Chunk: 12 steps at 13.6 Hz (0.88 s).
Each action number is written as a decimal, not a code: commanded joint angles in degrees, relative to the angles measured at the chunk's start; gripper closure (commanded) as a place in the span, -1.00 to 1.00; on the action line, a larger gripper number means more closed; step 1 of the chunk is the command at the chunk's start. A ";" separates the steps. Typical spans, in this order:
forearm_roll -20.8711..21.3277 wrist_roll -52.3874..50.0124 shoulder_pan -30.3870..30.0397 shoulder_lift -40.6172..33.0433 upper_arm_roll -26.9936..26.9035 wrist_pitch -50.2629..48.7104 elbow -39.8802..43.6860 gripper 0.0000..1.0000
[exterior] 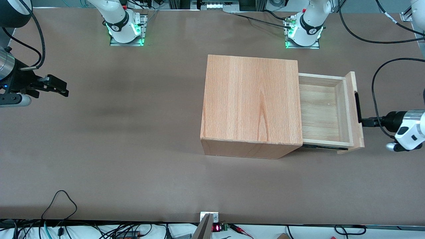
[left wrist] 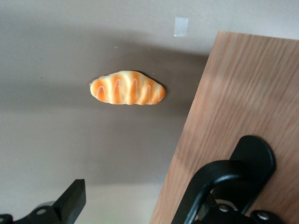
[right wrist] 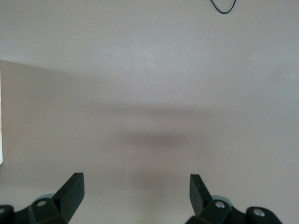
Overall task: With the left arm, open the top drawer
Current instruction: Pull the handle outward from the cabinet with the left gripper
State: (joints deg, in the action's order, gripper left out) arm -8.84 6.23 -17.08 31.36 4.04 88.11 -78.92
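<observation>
Your top drawer (exterior: 327,113) stands pulled well out of the wooden cabinet (exterior: 250,104), toward the working arm's end of the worktop (exterior: 116,149). Its pale tray is bare inside, and the thicker front panel (exterior: 353,113) carries a slim black bar handle (exterior: 357,107) on its outer face. By my reading, most of the opening is already done.

Your left arm (exterior: 410,127) reaches steeply down from that end, and its claw (exterior: 365,122) sits right at the handle. In the wrist view one finger (left wrist: 219,191) hooks around the black handle (left wrist: 254,161) against the wood panel (left wrist: 243,116), while the other finger (left wrist: 72,200) stands well apart over bare worktop, so the claw is spread wide, hooked rather than pinched.

That is your main risk: with nothing clamped, a pull that drifts sideways or lifts could let the finger slip off the bar. Pulling much farther could also draw the tray off its runner or drag the whole cabinet across the worktop, since nothing visibly holds it down. Keep any pull straight along the drawer's travel.

A striped orange bread roll (left wrist: 127,87) lies on the worktop in the wrist view, clear of the panel, and a small tape patch (left wrist: 181,26) marks the surface near it.
</observation>
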 commanded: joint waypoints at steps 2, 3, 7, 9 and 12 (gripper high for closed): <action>0.67 -0.17 -0.41 3.27 0.00 3.65 2.89 -1.00; 0.67 -0.08 -0.76 3.36 0.00 3.65 2.89 -1.00; 0.23 0.01 -2.69 3.45 0.18 3.65 2.98 -1.00; -0.99 0.97 -2.78 3.88 0.09 3.65 2.98 -1.00; -2.31 2.64 -3.75 4.15 0.00 3.74 2.98 -1.00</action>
State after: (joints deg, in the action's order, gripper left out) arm -10.53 7.91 -19.86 32.04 4.07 88.84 -78.66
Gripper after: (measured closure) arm 0.000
